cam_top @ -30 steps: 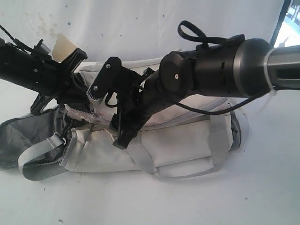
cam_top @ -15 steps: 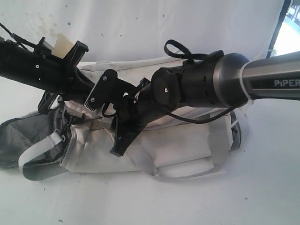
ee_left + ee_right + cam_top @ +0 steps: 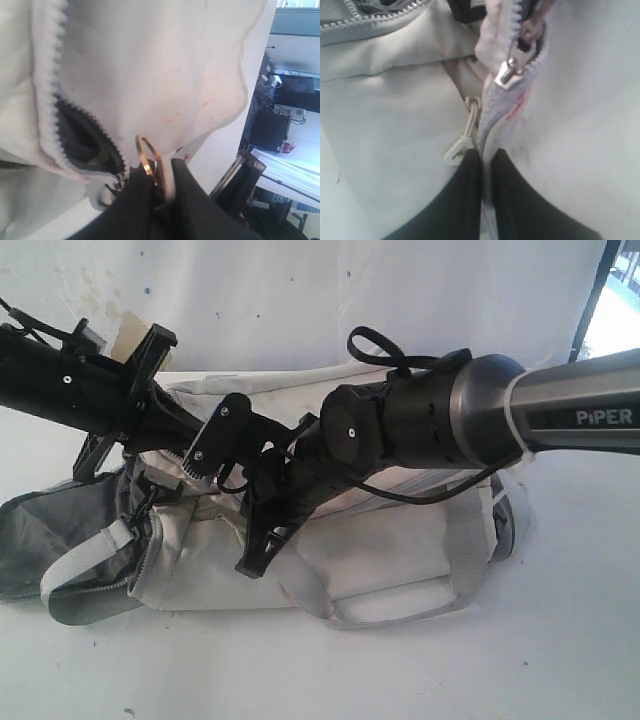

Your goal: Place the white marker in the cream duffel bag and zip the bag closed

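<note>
The cream duffel bag (image 3: 400,530) lies on its side across the white table. The white marker is out of view. My left gripper (image 3: 161,167) is shut on the zipper slider's pull tab with its tan cord loop. Beside it the zipper gapes over dark lining (image 3: 80,135). My right gripper (image 3: 486,152) is shut on the bag's fabric edge along the zipper. A silver zipper slider (image 3: 507,72) sits just ahead of it and a small white pull tab (image 3: 460,150) lies beside one finger. The right arm (image 3: 400,430) reaches across the bag's top.
The left arm (image 3: 70,390) comes in from the upper left. At the bag's left end are a grey webbing strap (image 3: 80,575) and a dark grey flap (image 3: 40,530). A carry handle (image 3: 390,610) hangs over the front. The white tabletop (image 3: 300,670) runs to a white backdrop (image 3: 300,290).
The right arm has dipped slightly. The left arm has barely shifted.
</note>
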Tool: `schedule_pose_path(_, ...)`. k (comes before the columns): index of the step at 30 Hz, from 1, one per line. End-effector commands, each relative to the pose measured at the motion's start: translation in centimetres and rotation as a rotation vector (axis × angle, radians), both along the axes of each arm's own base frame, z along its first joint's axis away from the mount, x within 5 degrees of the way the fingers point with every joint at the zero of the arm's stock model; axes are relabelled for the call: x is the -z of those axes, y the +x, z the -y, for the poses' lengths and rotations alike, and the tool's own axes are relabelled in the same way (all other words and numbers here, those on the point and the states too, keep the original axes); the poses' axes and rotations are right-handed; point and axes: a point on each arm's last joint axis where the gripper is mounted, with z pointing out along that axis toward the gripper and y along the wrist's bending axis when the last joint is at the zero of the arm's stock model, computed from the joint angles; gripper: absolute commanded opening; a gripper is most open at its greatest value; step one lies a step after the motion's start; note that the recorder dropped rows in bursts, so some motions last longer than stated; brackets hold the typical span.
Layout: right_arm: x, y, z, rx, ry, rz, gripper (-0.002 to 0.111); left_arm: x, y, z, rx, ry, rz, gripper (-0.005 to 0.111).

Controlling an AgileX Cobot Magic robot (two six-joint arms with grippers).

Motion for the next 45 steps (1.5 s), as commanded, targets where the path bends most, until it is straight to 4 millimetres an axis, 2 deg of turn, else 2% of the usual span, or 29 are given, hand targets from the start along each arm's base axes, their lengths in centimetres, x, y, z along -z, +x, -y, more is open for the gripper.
schedule_pose_path(1, 0.3, -0.7, 0.3, -0.001, -0.044, -0.076, 0.000, -1.8, 0.2, -1.7, -0.053, -0.034, 0.045, 0.000)
schedule_pose_path(7, 0.6, -1.1, 0.7, -0.003, -0.090, -0.131, 0.000, -3.2, 0.0, -3.3, -0.099, -0.037, 0.078, 0.000)
schedule_pose_path(15, 1.0, -1.2, 1.9, 0.076, -0.206, -0.169, 0.000, -3.3, 0.8, -4.2, -0.178, 0.015, 0.163, 0.000)
schedule_pose_path(20, -0.6, -1.5, 2.5, 0.077, -0.221, -0.142, 0.000, -4.2, 2.2, -4.8, -0.302, 0.004, 0.272, 0.000)
schedule_pose_path(24, -1.5, -1.5, 2.5, 0.077, -0.196, -0.117, 0.000, -5.2, 4.0, -5.4, -0.349, 0.069, 0.386, 0.000)
schedule_pose_path(28, -1.5, -1.4, 2.5, 0.101, -0.179, -0.119, 0.000, -4.1, 6.5, -6.0, -0.372, 0.149, 0.447, 0.000)
schedule_pose_path(32, -1.5, -1.4, 2.5, 0.124, -0.173, -0.130, 0.000, -2.5, 8.0, -6.1, -0.356, 0.198, 0.462, 0.000)
schedule_pose_path(39, -1.7, -1.2, 2.3, 0.135, -0.143, -0.114, 0.000, -3.1, 8.6, -6.6, -0.316, 0.240, 0.528, 0.000)
schedule_pose_path(40, -1.7, -1.2, 2.3, 0.135, -0.135, -0.106, 0.000, -3.3, 8.5, -6.5, -0.280, 0.250, 0.551, 0.001)
schedule_pose_path(43, -1.9, -0.9, 2.0, 0.137, -0.098, -0.080, 0.003, -4.1, 8.4, -6.0, -0.165, 0.269, 0.616, 0.022)
schedule_pose_path(45, -2.1, -0.8, 1.8, 0.146, -0.064, -0.074, 0.011, -4.2, 8.3, -5.9, -0.154, 0.261, 0.618, 0.039)
